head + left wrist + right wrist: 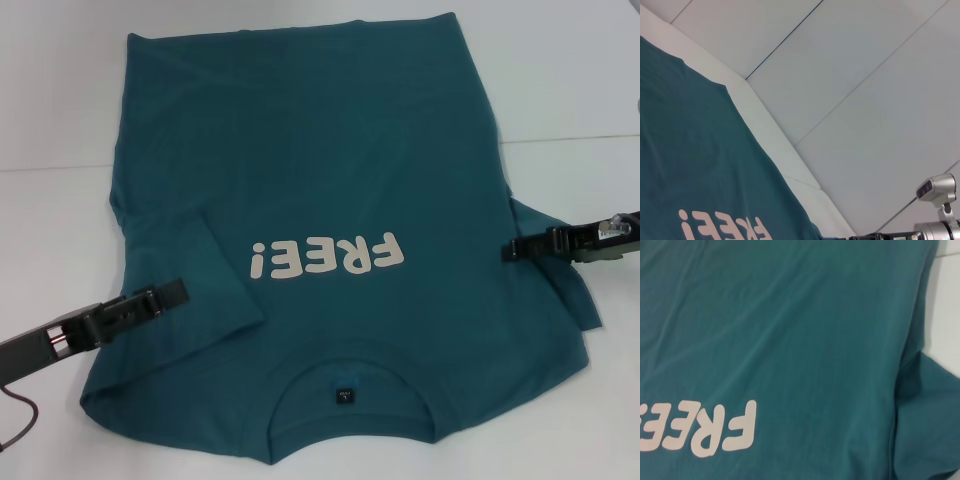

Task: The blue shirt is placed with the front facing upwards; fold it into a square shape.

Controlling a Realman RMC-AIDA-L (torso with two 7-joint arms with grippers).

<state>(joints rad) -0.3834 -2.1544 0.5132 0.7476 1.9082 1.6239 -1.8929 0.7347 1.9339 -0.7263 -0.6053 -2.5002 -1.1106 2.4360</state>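
Teal-blue cotton covers most of the white desk (570, 90) in front of me: the blue shirt (330, 150), a large short-sleeved T-shirt, lies front up with its collar nearest my body and its hem at the far side. The white "FREE!" print (327, 258) therefore reads upside down from my head camera, and a small black label (343, 396) shows inside the collar opening. The sleeve on my left is already folded inward, lying as a flap over the chest just beside the print, while the sleeve on my right spreads outward on the desk. My left gripper (170, 293) reaches in over that folded left sleeve, above the cloth or touching it; I cannot tell which, nor whether it is wide or narrow, but it holds nothing. My right gripper (512, 250) comes in low from the right, its tip at the shirt's right side seam near the end of the print, and its opening is likewise impossible to judge. My right wrist camera looks down on smooth, faintly wrinkled cloth and part of the lettering.
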